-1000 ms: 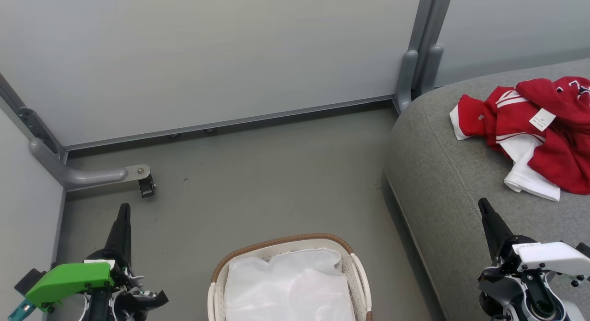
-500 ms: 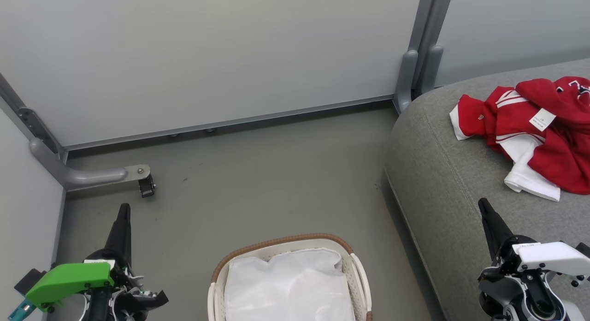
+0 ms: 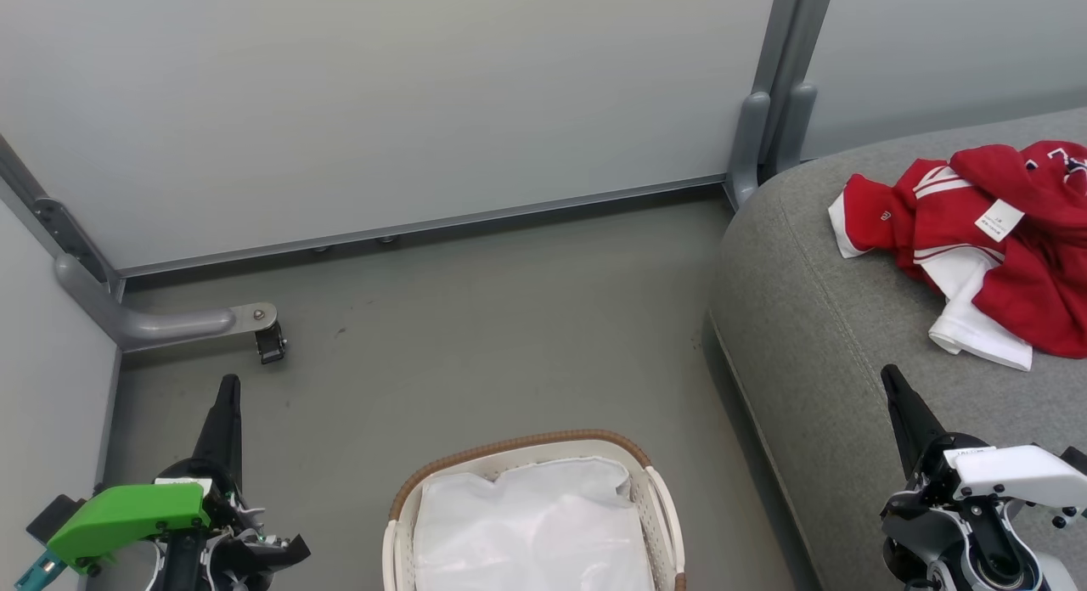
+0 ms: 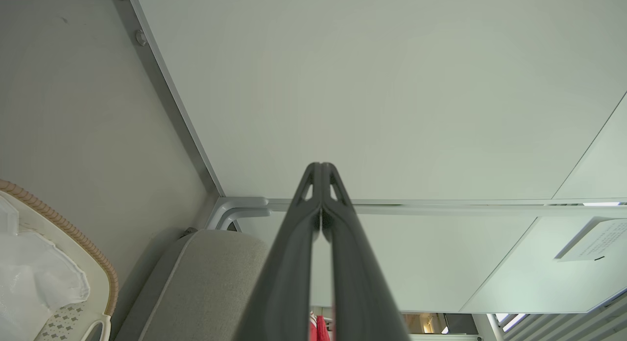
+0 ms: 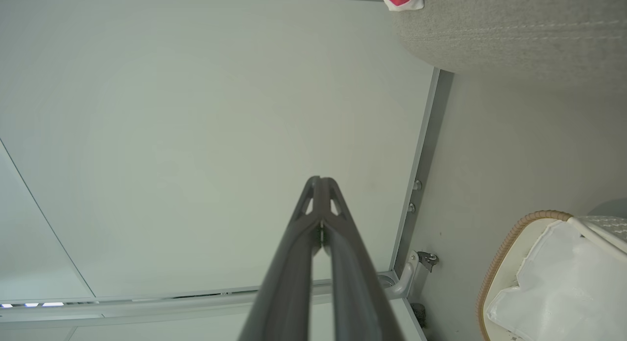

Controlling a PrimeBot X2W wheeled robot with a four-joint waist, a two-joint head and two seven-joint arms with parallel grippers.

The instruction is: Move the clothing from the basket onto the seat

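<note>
Nothing moves since earlier frames: both arms parked as before. Clothing point(image 3: 977, 234) lies crumpled on seat point(image 3: 815, 353) near its far edge, well apart from basket point(image 3: 518, 442), which holds liner point(image 3: 535, 523) alone; we judge task done. Left gripper point(image 4: 321, 168), right gripper point(image 5: 319, 180) — fingers pressed together, nothing held. We lose shirt's right part and basket's near end past frame edges.
</note>
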